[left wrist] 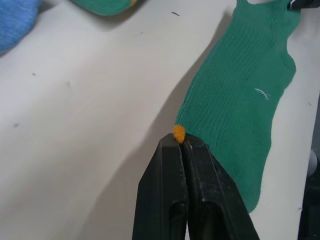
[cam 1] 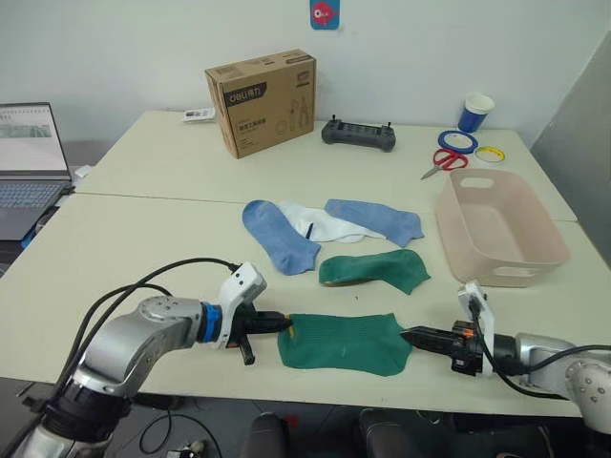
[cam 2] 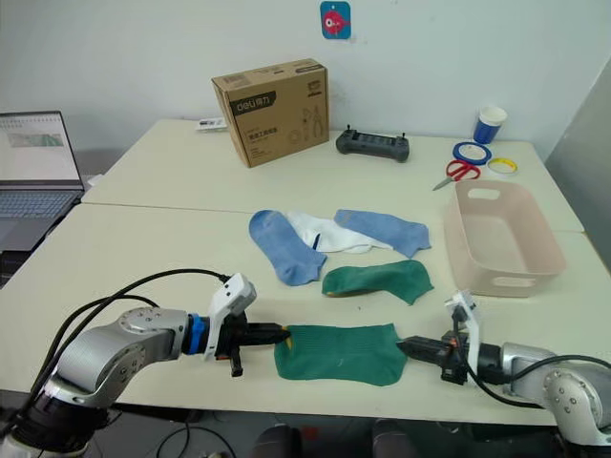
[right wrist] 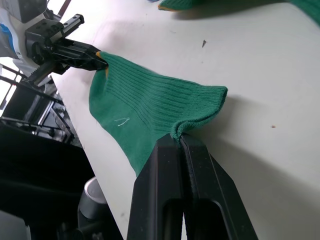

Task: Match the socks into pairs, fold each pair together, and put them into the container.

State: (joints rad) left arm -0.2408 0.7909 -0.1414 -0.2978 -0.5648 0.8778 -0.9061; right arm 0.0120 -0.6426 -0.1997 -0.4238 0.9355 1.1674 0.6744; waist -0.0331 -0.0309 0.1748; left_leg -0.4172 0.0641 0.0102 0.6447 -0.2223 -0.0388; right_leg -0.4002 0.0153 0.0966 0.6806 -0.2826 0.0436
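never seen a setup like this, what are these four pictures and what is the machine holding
This is a humanoid robot with two arms, each ending in a two-fingered black gripper. The two wide pictures come from cameras on its head, looking down over a cream table. The two close-ups come from a camera on each wrist.

The left gripper and the right gripper have each shut their jaws on opposite ends of one dark green fabric sock with a yellow mark, stretched flat near the table's front edge.

Behind it lie a second green sock, two light blue socks and a white sock. The pale pink plastic basin on the robot's right is empty.
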